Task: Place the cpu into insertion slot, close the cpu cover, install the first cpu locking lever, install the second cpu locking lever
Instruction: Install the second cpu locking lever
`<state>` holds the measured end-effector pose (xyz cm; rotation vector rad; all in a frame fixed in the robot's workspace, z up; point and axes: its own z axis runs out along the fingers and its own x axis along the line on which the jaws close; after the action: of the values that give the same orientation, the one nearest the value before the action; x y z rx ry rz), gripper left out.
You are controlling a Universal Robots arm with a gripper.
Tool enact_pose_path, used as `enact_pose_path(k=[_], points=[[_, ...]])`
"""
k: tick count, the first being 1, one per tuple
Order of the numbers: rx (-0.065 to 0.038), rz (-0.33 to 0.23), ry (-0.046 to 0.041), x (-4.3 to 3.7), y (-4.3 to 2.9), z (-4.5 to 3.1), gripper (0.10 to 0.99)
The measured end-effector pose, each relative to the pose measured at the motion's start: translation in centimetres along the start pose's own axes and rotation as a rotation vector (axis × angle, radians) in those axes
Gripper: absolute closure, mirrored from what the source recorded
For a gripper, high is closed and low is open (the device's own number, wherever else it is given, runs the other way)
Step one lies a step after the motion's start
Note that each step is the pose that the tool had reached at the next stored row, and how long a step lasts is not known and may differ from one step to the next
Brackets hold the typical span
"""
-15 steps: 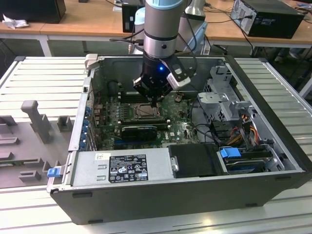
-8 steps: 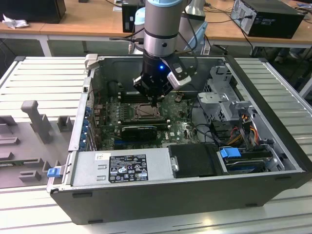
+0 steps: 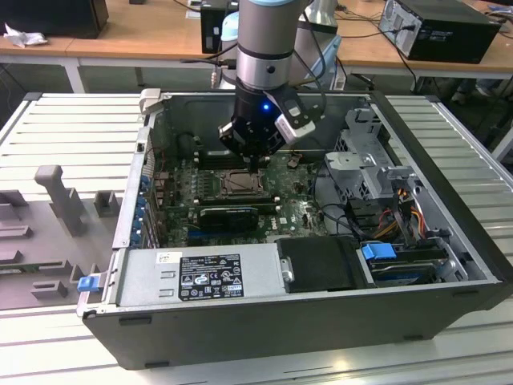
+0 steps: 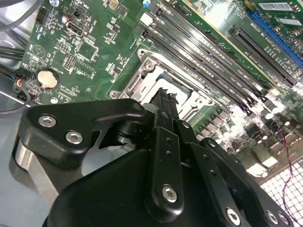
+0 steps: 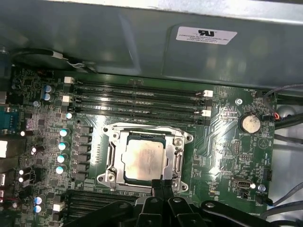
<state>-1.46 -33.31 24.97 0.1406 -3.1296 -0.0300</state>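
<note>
Inside the open computer case filling the exterior view's centre, the clenched, empty pincer hovers at the insertion slot mid-frame, where the cpu, likely light, stiff and fragile, best held by its edges, sits under the cpu cover.

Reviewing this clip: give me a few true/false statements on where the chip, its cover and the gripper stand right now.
1. The cpu lies in the insertion slot. True.
2. The cpu cover stands raised upright. False: it lies flat, framing the chip.
3. The gripper hovers over the memory slots. False: its tips are at the socket's edge.
4. A coin cell sits on the motherboard. True.
</note>
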Motion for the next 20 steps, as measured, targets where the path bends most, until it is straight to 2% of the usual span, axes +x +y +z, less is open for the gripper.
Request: enact_pose_path(k=[20], points=[[0.001, 0.0, 0.0002, 0.06, -0.59, -0.02, 0.98]])
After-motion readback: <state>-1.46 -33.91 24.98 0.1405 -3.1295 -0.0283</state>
